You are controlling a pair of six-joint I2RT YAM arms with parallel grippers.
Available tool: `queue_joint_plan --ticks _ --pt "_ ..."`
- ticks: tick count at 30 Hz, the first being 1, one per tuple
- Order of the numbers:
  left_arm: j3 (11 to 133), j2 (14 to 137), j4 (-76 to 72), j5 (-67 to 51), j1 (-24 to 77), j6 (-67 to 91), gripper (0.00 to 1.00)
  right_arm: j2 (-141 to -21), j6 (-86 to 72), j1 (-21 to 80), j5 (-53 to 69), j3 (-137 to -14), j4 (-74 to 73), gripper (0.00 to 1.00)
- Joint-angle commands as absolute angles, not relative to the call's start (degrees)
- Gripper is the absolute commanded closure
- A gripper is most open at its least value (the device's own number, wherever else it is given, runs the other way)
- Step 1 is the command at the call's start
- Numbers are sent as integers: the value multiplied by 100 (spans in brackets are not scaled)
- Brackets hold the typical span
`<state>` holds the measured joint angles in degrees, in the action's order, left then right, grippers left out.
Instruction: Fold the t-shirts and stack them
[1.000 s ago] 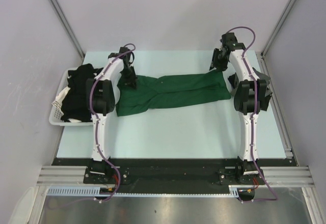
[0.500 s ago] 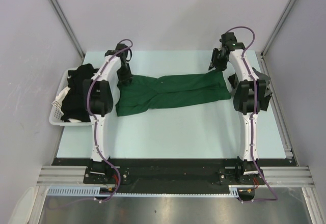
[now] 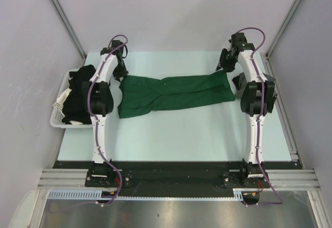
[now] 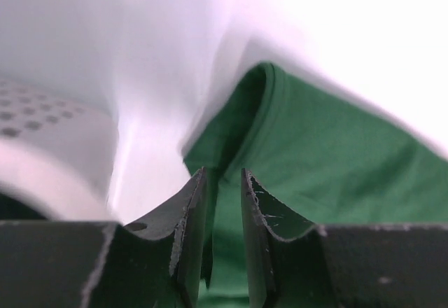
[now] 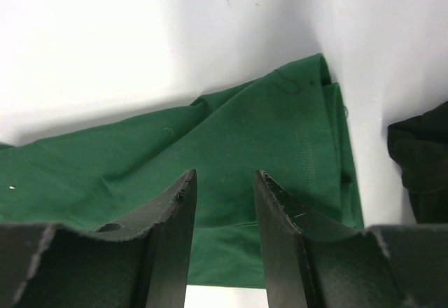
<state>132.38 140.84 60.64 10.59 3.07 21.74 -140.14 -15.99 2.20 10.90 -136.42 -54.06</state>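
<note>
A dark green t-shirt (image 3: 176,93) lies as a long band across the far half of the table, flat, with its left end wider. My left gripper (image 3: 120,72) hovers just off the band's far left corner. In the left wrist view its jaws (image 4: 222,173) stand a narrow gap apart, with the green t-shirt (image 4: 336,161) showing through and its hem just ahead. At the far right corner my right gripper (image 3: 224,66) hangs open. Its fingertips (image 5: 224,175) are above the green cloth (image 5: 231,140) and hold nothing. Black t-shirts (image 3: 78,96) are heaped in the basket.
A white slatted basket (image 3: 57,115) sits at the table's left edge beside the left arm. Grey walls and metal rails close in the table on both sides and at the back. A dark shape (image 5: 420,161) shows at the right edge of the right wrist view.
My left gripper has opened and drawn back to the far left, off the green t-shirt's left end. The right gripper has shifted slightly right and back. The shirt lies as before.
</note>
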Motion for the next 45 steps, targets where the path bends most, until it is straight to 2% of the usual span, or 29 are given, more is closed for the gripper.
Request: queue_joint_plan --ticks 1,14,16,20,26,37,45 --pt "13588 14396 6056 1064 316 2135 69 -13975 -1670 158 1283 -13869 -5353 57" --pt "13492 14757 6073 826 246 2136 66 -14001 -1652 167 1398 -13895 -5300 58" --pt "13456 14748 6029 809 229 2145 70 -13992 -1652 167 1389 -13887 -5309 58" --pt "13447 14801 6038 738 220 2179 87 -13992 -1635 176 1354 -13887 -5317 59" --pt "13377 14845 6021 677 211 2153 100 -13966 -1617 228 1336 -13887 -5309 59" --pt "13843 14977 5687 598 211 2197 100 -13887 -1617 334 1354 -13843 -5265 61" --pt "13746 14775 4624 396 290 2434 100 -13702 -1644 439 1415 -13597 -5212 66"
